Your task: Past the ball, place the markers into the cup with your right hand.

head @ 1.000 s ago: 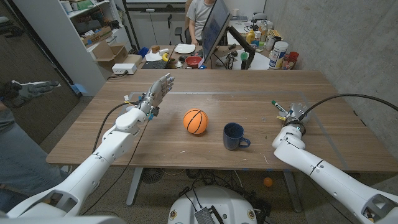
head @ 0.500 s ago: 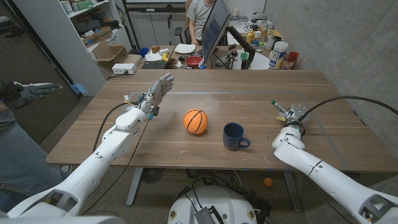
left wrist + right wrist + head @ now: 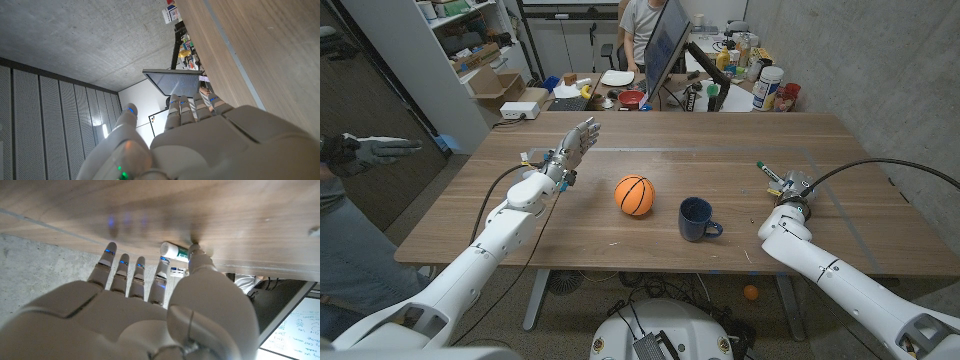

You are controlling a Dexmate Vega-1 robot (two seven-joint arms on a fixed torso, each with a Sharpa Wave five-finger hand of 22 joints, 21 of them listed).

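Right hand [image 3: 793, 187], fingers apart and gripping nothing, rests on the wooden counter [image 3: 720, 150] with the white green-capped marker [image 3: 768, 174] just beyond its fingertips; marker looks light, stiff, smooth, likely to roll, so pinch mid-barrel; dark blue mug [image 3: 697, 219] sits inboard of it.

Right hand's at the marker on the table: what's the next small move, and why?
Probably close the right hand on the green-capped white marker and lift. In the right wrist view its fingers are spread with the marker at the fingertips, not visibly gripped. The dark blue mug stands beside the orange basketball, with no marker visible in it.
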